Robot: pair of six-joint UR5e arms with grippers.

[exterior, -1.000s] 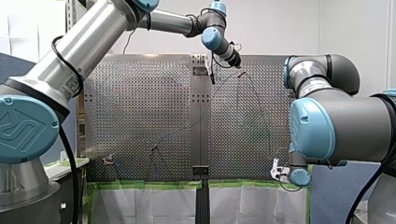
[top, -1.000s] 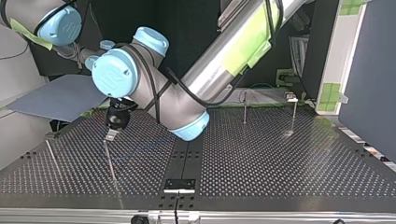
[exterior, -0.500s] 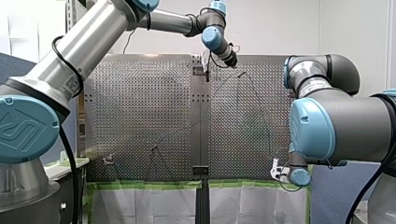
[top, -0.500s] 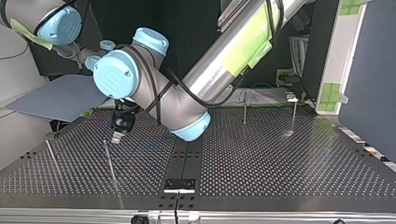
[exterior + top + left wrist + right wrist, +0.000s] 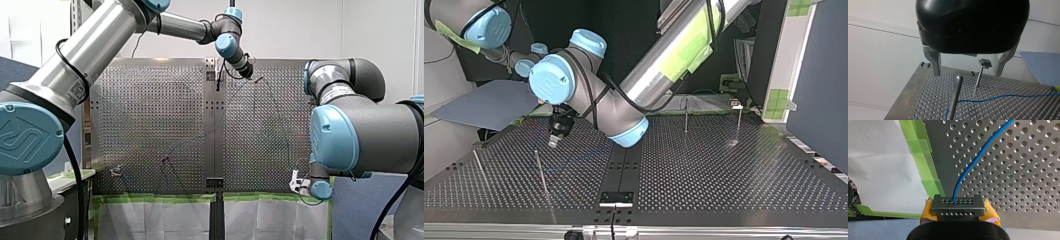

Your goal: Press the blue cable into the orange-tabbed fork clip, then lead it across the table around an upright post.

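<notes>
Hidden behind right end effector [image 5: 958,204]: blue cable [image 5: 978,155] end; in left wrist view, post [image 5: 954,97] base cut off.

I see the perforated table [image 5: 734,180] split by a black centre strip [image 5: 624,167]. A grey-blue board [image 5: 484,105] lies at the top view's nine o'clock. Green tape [image 5: 150,198] edges white sheeting [image 5: 150,220] at the front view's six o'clock.
</notes>
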